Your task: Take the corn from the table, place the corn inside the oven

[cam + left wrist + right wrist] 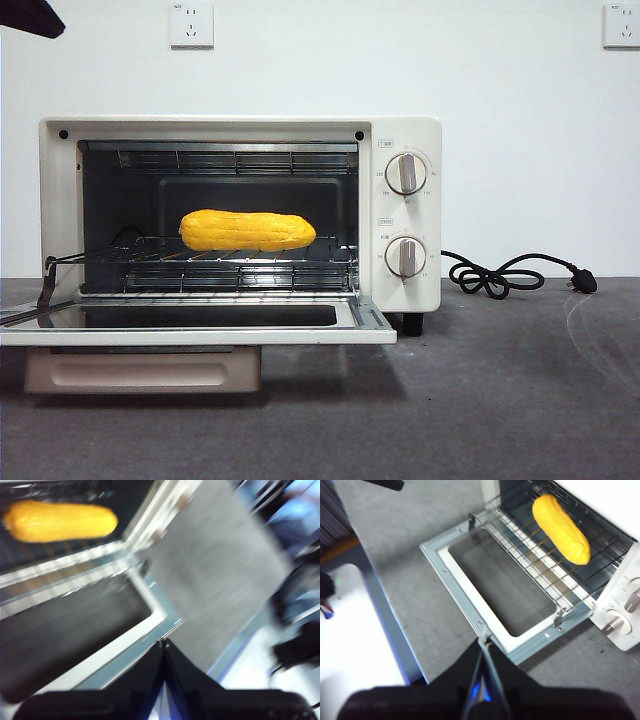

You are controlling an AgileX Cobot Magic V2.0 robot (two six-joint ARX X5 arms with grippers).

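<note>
The yellow-orange corn (247,230) lies lengthwise on the wire rack inside the cream-white oven (405,135), whose glass door (190,318) hangs open and flat. The left wrist view shows the corn (59,521) on the rack beyond the open door, blurred by motion. My left gripper (163,642) is shut and empty, off the door's edge. In the right wrist view the corn (561,528) rests on the rack (535,565), and my right gripper (483,639) is shut and empty above the door's front corner. A black arm tip (30,17) shows at the top left of the front view.
The oven's black cord and plug (510,275) lie on the dark grey table (500,400) to the right. Two knobs (405,173) sit on the oven's right panel. Wall sockets (191,24) are behind. The table's edge (385,615) runs beside the door.
</note>
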